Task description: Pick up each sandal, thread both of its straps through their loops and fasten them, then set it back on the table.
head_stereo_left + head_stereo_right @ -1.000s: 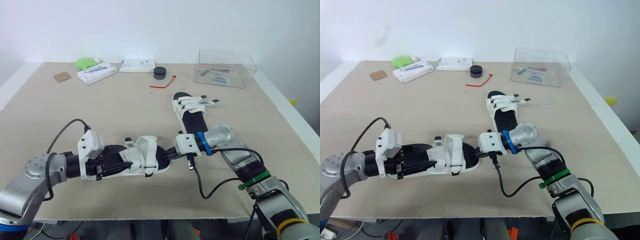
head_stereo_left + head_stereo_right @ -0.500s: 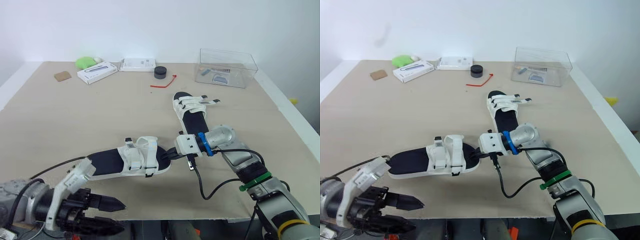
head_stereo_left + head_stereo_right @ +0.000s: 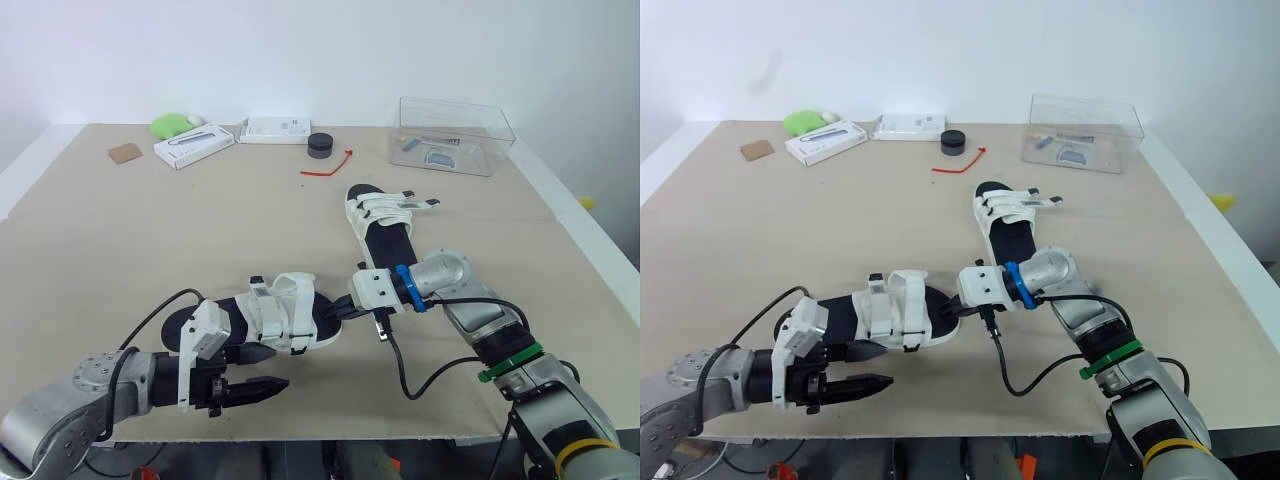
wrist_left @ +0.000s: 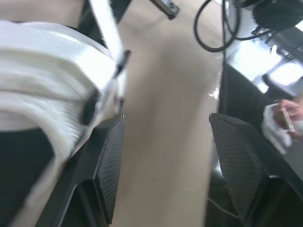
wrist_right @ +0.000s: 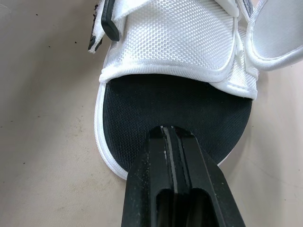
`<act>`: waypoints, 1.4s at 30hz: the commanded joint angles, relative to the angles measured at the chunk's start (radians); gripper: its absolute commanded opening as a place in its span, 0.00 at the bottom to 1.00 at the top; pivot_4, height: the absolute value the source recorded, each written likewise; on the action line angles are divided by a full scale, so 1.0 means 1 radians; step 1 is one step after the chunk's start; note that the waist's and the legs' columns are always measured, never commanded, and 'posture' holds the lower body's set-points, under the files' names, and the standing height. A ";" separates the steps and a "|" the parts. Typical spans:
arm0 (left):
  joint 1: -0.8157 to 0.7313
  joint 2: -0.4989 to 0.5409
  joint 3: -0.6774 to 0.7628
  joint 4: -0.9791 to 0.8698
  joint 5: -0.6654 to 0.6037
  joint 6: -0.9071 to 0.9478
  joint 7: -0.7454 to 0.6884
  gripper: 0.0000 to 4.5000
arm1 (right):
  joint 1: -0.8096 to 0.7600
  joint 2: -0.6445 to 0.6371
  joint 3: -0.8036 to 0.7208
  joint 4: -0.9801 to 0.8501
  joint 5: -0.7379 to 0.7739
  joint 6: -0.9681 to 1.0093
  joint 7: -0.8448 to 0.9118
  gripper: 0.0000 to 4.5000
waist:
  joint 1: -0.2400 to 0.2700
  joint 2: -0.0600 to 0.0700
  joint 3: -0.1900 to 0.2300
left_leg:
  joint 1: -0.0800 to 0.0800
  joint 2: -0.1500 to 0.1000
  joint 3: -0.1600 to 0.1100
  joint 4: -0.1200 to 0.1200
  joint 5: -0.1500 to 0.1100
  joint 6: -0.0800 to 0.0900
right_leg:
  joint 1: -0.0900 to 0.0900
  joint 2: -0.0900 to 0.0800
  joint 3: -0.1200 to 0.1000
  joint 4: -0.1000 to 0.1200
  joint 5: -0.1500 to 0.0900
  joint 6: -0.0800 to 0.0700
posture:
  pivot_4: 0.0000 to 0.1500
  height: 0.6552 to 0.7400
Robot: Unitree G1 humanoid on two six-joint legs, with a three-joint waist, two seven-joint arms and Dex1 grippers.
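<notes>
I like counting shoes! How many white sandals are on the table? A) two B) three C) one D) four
A: a near sandal lies at the front, and a far sandal lies farther back, toward the clear plastic box.

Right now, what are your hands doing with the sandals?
Left gripper open beside near sandal. Right gripper shut, tip on its toe. Far sandal on table. Black cable trails nearby.

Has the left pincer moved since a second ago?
Yes: the left pincer has come off the near sandal and is now closer to the table's front edge.
</notes>
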 commanded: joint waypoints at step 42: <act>-0.070 -0.044 -0.146 0.096 0.180 -0.084 -0.132 0.00 | 0.045 -0.041 0.040 0.039 -0.093 0.052 -0.019 0.00 | -0.001 0.000 0.000 | 0.000 0.000 0.000 0.000 0.000 0.001 | 0.000 0.000 0.000 0.000 0.000 0.001 | 1.00 1.00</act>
